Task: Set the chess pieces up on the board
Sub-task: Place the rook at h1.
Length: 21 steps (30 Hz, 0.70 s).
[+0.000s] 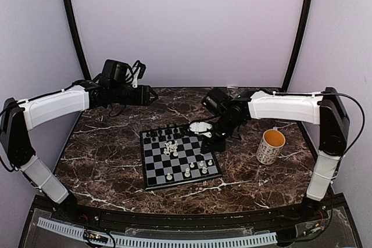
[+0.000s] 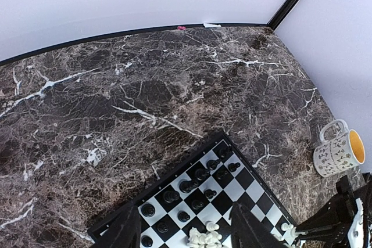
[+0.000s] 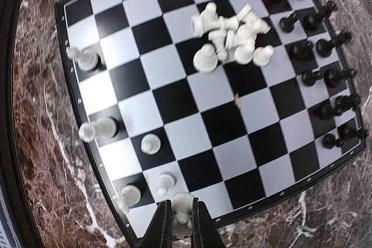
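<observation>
The right gripper [image 3: 181,225] fills the bottom of its wrist view, its two dark fingers pinched close on a white piece [image 3: 182,204] held upright between the tips. It hangs over the right edge of the board [image 3: 224,123], above an edge square. Whether the piece touches the square cannot be told.

The board [image 1: 152,164] lies flat in the middle of the table [image 1: 104,155], turned slightly askew. Black pieces [image 3: 322,45] stand in two rows along its far side. A heap [image 3: 229,36] of white chessmen lies tumbled together just in front of them, several on their sides. Five more white pieces [image 3: 99,129] stand singly on the near rows, well apart from the heap.

The left gripper [image 2: 186,233] hovers high over the table by the board's far left corner. Its jaws are spread wide with nothing between them.

A mug [image 1: 270,146], yellow inside, stands on the table to the right of the board, clear of it.
</observation>
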Available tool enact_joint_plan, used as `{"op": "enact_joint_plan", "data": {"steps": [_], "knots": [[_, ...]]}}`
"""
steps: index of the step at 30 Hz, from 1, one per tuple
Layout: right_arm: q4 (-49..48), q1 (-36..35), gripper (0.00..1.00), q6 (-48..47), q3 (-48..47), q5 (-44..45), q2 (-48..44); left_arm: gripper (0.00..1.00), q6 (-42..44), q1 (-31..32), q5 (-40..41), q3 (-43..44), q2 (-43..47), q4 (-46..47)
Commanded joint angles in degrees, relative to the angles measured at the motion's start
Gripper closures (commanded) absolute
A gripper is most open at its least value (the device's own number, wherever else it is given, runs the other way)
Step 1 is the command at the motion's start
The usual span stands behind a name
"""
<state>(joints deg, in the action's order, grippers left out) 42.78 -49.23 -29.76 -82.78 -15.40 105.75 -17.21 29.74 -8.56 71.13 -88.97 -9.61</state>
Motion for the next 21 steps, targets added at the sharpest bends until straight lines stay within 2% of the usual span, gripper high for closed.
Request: {"op": "enact_joint_plan", "data": {"steps": [1, 6, 21], "knots": [[0.8, 0.0, 0.94, -2.8, 6.7, 1.9, -6.0, 0.45, 0.2, -0.5, -0.1, 1.8, 0.8, -0.5], [-0.1, -0.1, 0.93, -4.0, 11.7, 1.4, -8.0, 0.45, 0.3, -0.6, 0.1, 1.9, 0.4, -0.6], [-4.5, -1.8, 0.92, -4.8, 15.2, 3.4, -5.4, 0.45, 0.6, -0.7, 0.3, 2.0, 0.2, -0.9]]}}
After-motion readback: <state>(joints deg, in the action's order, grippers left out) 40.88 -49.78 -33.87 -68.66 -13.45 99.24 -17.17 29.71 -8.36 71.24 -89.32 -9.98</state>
